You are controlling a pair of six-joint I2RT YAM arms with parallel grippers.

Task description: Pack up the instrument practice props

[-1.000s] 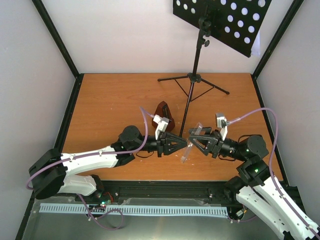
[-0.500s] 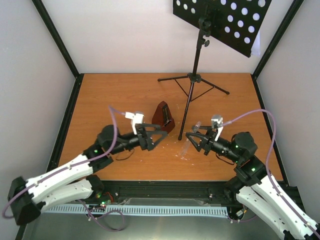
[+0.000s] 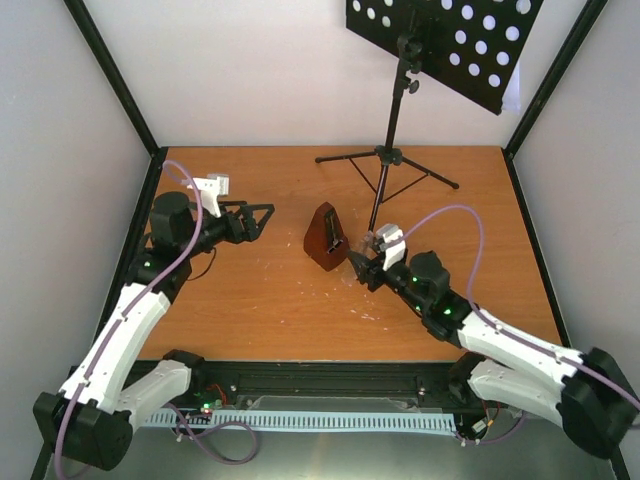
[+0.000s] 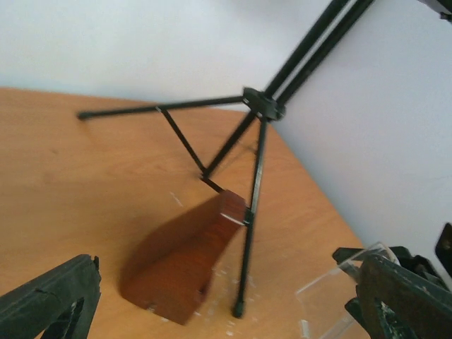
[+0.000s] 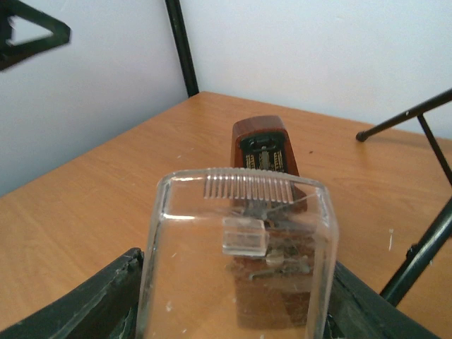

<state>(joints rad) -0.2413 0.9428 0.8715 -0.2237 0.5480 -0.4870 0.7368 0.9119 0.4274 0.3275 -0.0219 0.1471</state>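
Note:
The red-brown metronome (image 3: 325, 237) (image 4: 185, 263) (image 5: 265, 143) stands mid-table with its face bare, beside a leg of the black music stand (image 3: 388, 155) (image 4: 256, 111). The stand's perforated desk (image 3: 445, 40) is at the top, and a white page corner (image 3: 512, 96) shows behind it. My right gripper (image 3: 358, 268) (image 5: 236, 314) is shut on the clear plastic cover (image 5: 236, 261) (image 4: 332, 293), just right of the metronome and facing its dial. My left gripper (image 3: 255, 220) (image 4: 226, 314) is open and holds nothing, well left of the metronome.
Black frame posts (image 3: 115, 80) and white walls close in the table on three sides. The stand's tripod legs (image 3: 430, 178) spread over the back middle of the wooden table (image 3: 250, 300). Small white flecks lie on the wood in front of the metronome.
My left gripper opened, let go of the cover and swung back to the far left. My right gripper carried the cover left and back, up to the metronome.

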